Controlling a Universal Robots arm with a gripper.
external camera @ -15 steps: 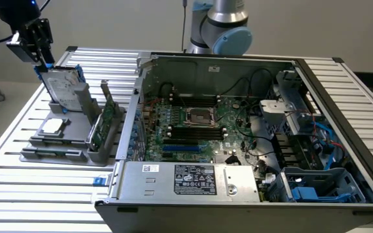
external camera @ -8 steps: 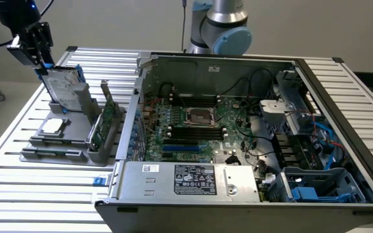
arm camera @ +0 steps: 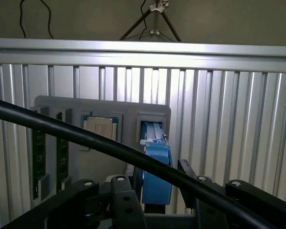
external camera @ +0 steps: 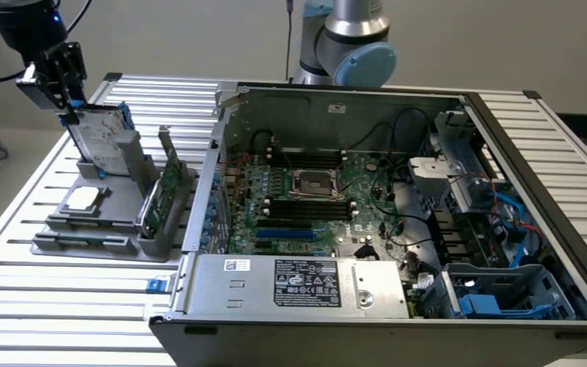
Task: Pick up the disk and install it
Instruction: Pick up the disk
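While the gripper (arm camera: pixel 156 193) straddles it wide open, the silver, blue-framed disk (external camera: pixel 98 139) stands upright.

Desk (external camera: pixel 59 329) – silver metal, its top built of parallel ribbed slats with dark grooves between them. In the wrist view the same slats (arm camera: pixel 229 119) run up to a plain cross rail at the far edge.

Two items rest directly on it:

1. Grey holder tray (external camera: pixel 89 246), flat-based with upright slots, on the exterior view's left part of the desk. Also seen in the wrist view (arm camera: pixel 57 107), lying flat on the slats.
2. Open computer case (external camera: pixel 375 342), lying on its side with the open face up – it covers the middle and the exterior view's right part, just beside the tray.

Bare slats show in front of the tray, behind it, and beyond the case's far right corner.
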